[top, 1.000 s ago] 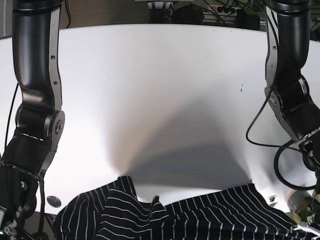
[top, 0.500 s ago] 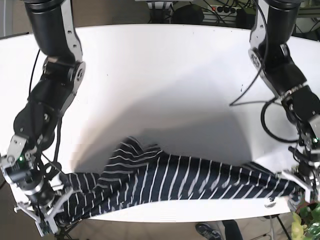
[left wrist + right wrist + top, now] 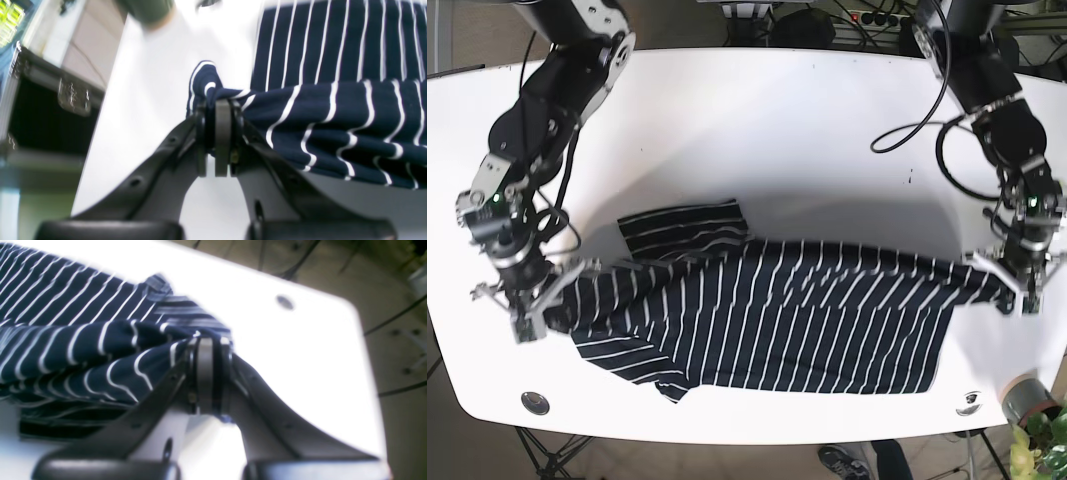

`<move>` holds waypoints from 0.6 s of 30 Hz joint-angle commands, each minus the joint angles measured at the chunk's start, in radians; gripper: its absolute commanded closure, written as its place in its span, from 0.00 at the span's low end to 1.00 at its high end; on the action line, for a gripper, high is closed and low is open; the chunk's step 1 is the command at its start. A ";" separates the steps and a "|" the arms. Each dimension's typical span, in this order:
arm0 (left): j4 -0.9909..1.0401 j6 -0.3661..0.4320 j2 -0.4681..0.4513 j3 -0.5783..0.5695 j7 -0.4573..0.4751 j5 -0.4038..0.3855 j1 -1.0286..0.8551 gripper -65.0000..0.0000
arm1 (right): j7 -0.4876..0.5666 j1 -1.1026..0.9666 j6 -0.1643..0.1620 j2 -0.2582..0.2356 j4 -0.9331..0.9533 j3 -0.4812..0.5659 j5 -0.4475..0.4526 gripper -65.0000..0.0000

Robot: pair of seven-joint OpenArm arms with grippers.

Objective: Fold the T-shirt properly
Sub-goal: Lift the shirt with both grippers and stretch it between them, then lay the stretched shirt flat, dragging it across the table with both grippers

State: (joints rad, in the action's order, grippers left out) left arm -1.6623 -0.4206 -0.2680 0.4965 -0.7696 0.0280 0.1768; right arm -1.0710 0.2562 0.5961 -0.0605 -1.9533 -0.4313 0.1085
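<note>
The base view looks down over the whole worktop (image 3: 757,130), while both wrist views sit close behind their jaws, sharing the striped T-shirt (image 3: 787,320).

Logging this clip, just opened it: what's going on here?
A two-armed robot is spreading a striped T-shirt over a white table. The left gripper and right gripper each have their jaws clamped on an opposite end of the shirt, holding it stretched across the near half. One sleeve lies rumpled, and no fold is made yet.

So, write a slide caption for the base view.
Both grippers pinch the striped T-shirt at opposite ends above the white table.
</note>
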 commanded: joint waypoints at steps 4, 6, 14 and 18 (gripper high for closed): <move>-0.043 -0.059 0.008 0.078 0.028 -0.029 -0.058 1.00 | 0.027 -0.093 -0.005 0.021 -0.021 -0.007 0.063 0.97; -0.043 -0.079 0.008 0.100 0.028 -0.026 -0.092 1.00 | 0.027 -0.136 -0.014 0.024 -0.021 -0.008 0.112 0.97; -0.045 -0.106 0.011 0.178 0.028 -0.029 -0.217 1.00 | 0.028 -0.255 -0.014 0.046 -0.016 -0.108 0.205 0.97; -0.045 -0.149 0.011 0.225 0.028 -0.029 -0.262 1.00 | 0.028 -0.303 -0.014 0.046 -0.016 -0.117 0.205 0.97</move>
State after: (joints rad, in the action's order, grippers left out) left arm -1.6852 -0.5575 -0.2382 0.7010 -0.7624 -0.0006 -0.0887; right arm -1.0702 -0.0528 0.5797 -0.0086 -1.9503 -0.5465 0.2962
